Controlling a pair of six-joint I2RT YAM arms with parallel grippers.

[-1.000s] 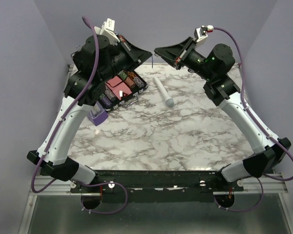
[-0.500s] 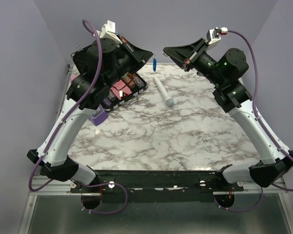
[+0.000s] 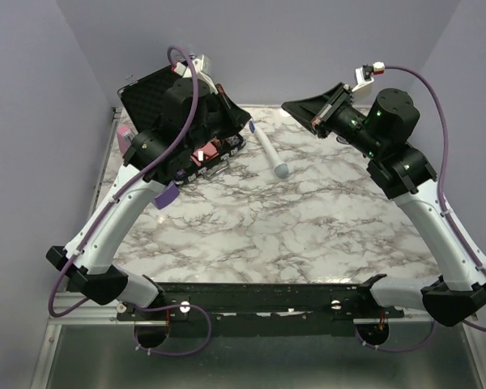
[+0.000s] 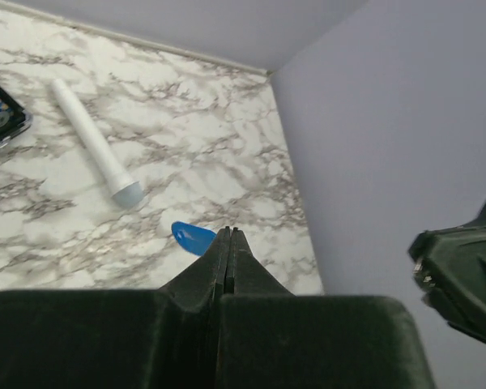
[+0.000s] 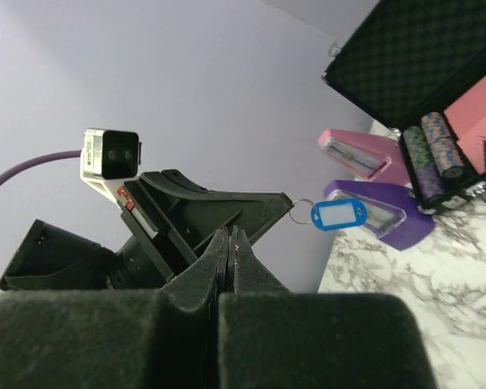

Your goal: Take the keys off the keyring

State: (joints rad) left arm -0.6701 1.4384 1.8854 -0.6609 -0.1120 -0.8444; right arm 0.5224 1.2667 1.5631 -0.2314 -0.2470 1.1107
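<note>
My left gripper (image 3: 247, 121) is shut on the keyring, a small silver ring (image 5: 301, 212) with a bright blue oval tag (image 5: 338, 215). It holds the keyring in the air above the table's far edge. The tag also shows beside the shut left fingertips (image 4: 193, 238) and in the top view (image 3: 252, 127). My right gripper (image 3: 286, 105) is shut and raised, a short gap to the right of the left one. In the right wrist view only a faint pale glint shows between its fingertips (image 5: 236, 243). No key is clearly visible in any view.
A white wand (image 3: 271, 151) lies on the marble table below the grippers. An open black case (image 3: 150, 89) of poker chips stands at the far left. A purple metronome (image 3: 165, 194) and a pink one (image 5: 358, 154) sit beside it. Walls close in on three sides.
The two grippers were tip to tip; the right one has drawn back to the right. The left one has dropped slightly, and the blue tag now hangs free at its tip.
</note>
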